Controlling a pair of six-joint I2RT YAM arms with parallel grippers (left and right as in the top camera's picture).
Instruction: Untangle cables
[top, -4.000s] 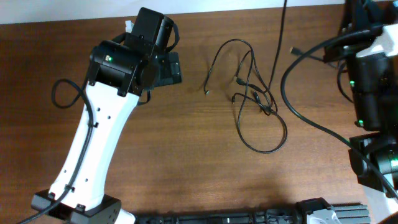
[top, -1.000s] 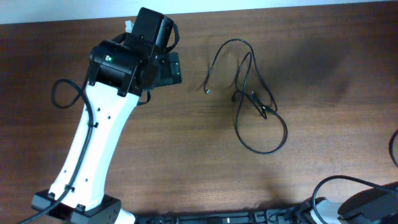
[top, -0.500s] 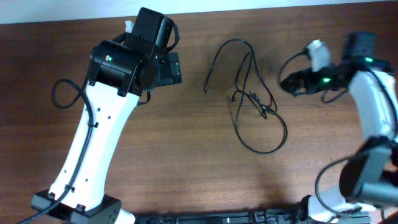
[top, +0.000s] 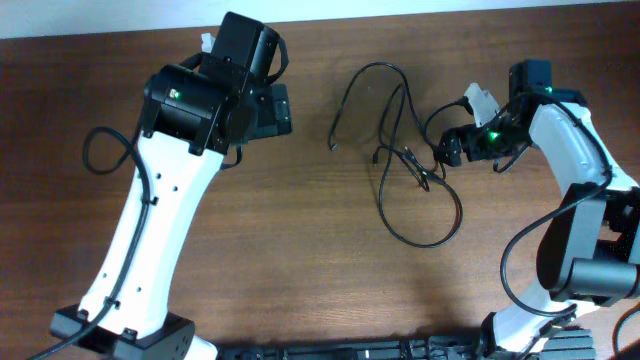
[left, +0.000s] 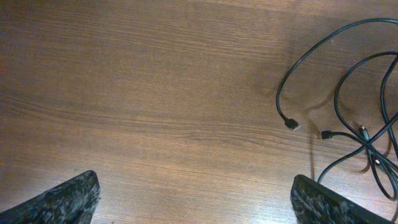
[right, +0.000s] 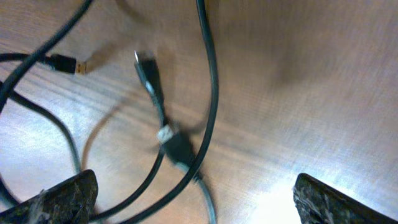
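Observation:
The cables are thin black cords lying looped over one another on the brown table, right of centre. In the overhead view my left gripper hangs left of them, apart from the tangle. The left wrist view shows my left gripper open over bare wood, with the cables and a small plug at its right. My right gripper sits at the tangle's right edge. It stands open above crossing cables and a plug, with strands running between its fingers.
The table's far edge meets a white wall. My left arm's white link crosses the left part of the table. A thick black wire loops off my right arm at the right. A dark strip lines the front edge.
My right arm has swung in from the right and moved left to the tangle's right edge. One cable is gone from the tangle; the left arm and the other cables have stayed about where they were.

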